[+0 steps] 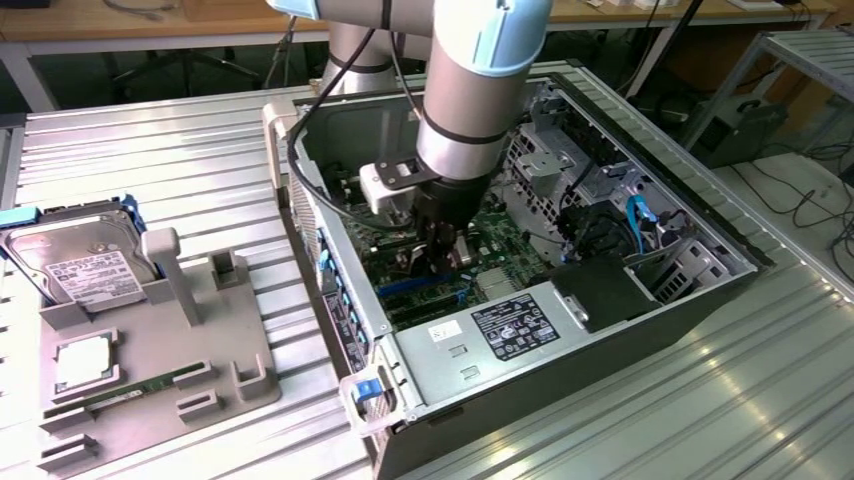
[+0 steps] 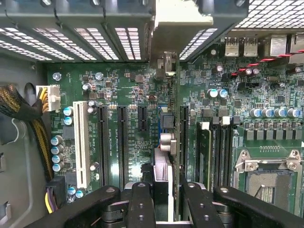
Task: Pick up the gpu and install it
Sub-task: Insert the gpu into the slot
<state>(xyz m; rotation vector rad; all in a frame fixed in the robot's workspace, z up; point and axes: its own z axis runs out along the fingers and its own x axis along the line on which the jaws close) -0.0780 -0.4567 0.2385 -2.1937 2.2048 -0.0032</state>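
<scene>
A: Exterior view: what sits in the open case point(image 1: 694, 300)?
B: The arm's tool point(image 1: 445, 262) reaches down to the motherboard point(image 1: 501, 245). On the bench point(image 1: 160, 150), a grey tray point(image 1: 247, 375) holds a hard drive point(image 1: 87, 265) and memory stick point(image 1: 134, 387).

A: Wrist view?
B: The tool point(image 2: 162, 202) is pinching the gpu point(image 2: 162, 137) edge-on, upright over the motherboard's point(image 2: 128, 80) black slots point(image 2: 103, 142), its bracket end at the rear grille point(image 2: 95, 40).

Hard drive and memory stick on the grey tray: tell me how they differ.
The hard drive is silver and boxy with a white label; the memory stick is green, thin and narrow. The hard drive stands propped at a tilt; the memory stick lies low. Both rest on the grey tray, outside the computer case.
</scene>
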